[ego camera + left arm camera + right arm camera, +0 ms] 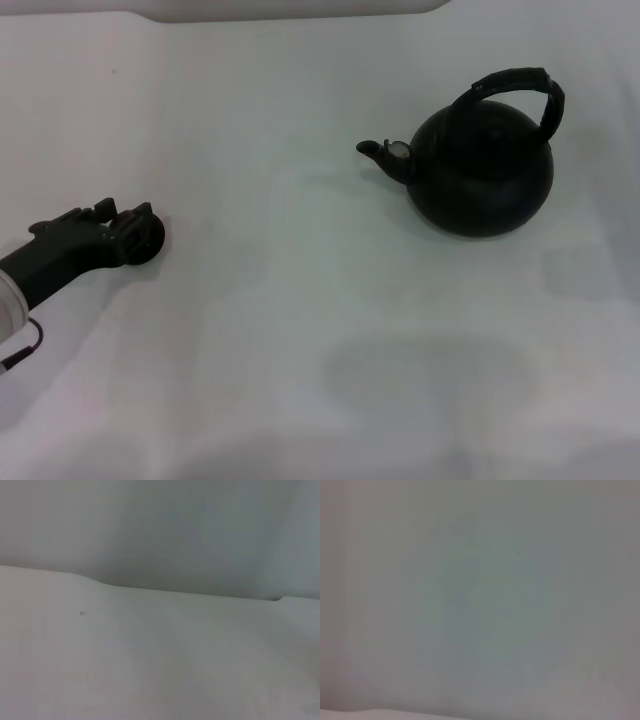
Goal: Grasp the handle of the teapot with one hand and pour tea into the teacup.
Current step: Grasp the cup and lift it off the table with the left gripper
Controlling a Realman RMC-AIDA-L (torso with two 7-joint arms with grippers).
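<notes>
Standing upright on the white tabletop, toward the far right of the head view, the teapot is seen as a squat, rounded body of matte black. Its short curved spout, marked by a pale round cap, is pointed toward the robot's left, so the long axis from spout to body is laid across the view. The handle, a thick black hoop with a ribbed, wrapped texture, is arched over the top. The left end effector is rested low on the tabletop at the near left, well apart from the teapot; whether its fingers are apart or together cannot be told. Only pale surfaces are shown by both wrist views
</notes>
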